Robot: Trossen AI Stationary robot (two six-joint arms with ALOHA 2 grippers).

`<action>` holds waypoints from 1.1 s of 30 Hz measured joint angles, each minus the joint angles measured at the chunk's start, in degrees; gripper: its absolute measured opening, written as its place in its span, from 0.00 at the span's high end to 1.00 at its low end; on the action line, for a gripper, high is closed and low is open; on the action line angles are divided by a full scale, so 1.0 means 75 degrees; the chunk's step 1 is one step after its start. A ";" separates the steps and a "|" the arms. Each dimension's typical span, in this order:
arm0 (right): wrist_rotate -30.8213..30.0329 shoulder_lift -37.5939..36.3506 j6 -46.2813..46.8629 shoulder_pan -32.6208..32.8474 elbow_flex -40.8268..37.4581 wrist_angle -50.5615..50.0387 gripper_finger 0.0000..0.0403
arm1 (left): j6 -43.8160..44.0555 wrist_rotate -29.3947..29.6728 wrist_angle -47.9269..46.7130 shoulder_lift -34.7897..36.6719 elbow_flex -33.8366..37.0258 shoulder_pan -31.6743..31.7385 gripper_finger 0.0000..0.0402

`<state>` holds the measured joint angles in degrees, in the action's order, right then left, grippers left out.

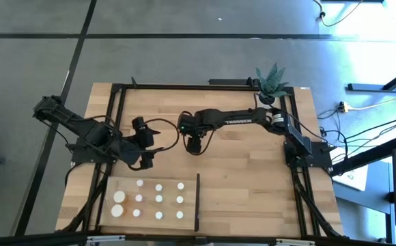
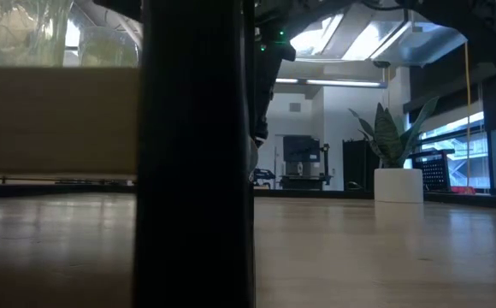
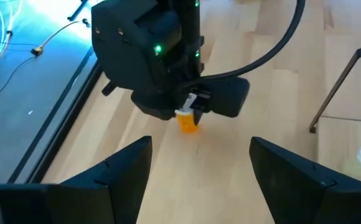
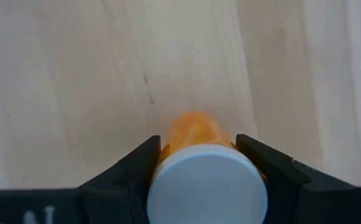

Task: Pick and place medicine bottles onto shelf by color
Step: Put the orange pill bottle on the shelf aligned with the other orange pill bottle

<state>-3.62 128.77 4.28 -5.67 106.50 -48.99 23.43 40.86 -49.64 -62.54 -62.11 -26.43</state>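
orange bottle clamped in the right tool above mid-table

the table (image 1: 252, 167) is pale wood planking with a visible grain, framed by thin black rails. the shelf (image 1: 126, 184) is a flat rectangle of lighter planks lying at the table's near edge, towards the left corner, with a thin black upright strip (image 1: 197, 201) along its short edge facing the table's middle. on it stand the medicine bottles (image 1: 159, 199), seen from above as round white caps in loose rows; two caps at the end nearest the left corner are larger.

the right tool (image 1: 194, 145) is over the middle of the table, its two dark fingers (image 4: 137, 168) closed against the sides of a small orange bottle (image 4: 193, 134) with a translucent body and a smooth round white cap (image 4: 206, 183). from the left wrist view the bottle appears close to the wood; whether it touches i cannot tell.

the left tool (image 1: 145, 160) is just beyond the shelf's far edge, fingers (image 3: 127, 165) spread apart and holding nothing.

a white pot with a spiky green plant (image 1: 272, 83) is at the far right corner.
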 joint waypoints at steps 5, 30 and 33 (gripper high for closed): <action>0.0295 0.0102 0.0020 -0.0018 0.0002 -0.0007 0.49 | -0.0004 -0.0004 -0.0232 0.0000 0.0000 0.0046 0.34; 0.0223 0.0149 0.0772 -0.0030 0.0000 0.0222 0.39 | -0.0484 -0.0126 -0.0298 0.0000 0.0000 0.0043 0.34; 0.0213 0.0149 0.0766 -0.0030 0.0000 0.0227 0.36 | -0.0482 -0.0246 -0.0298 0.0000 0.0000 0.0043 0.34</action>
<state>-2.02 129.88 10.03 -5.89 106.50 -47.29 19.81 39.01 -51.88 -62.54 -62.11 -26.11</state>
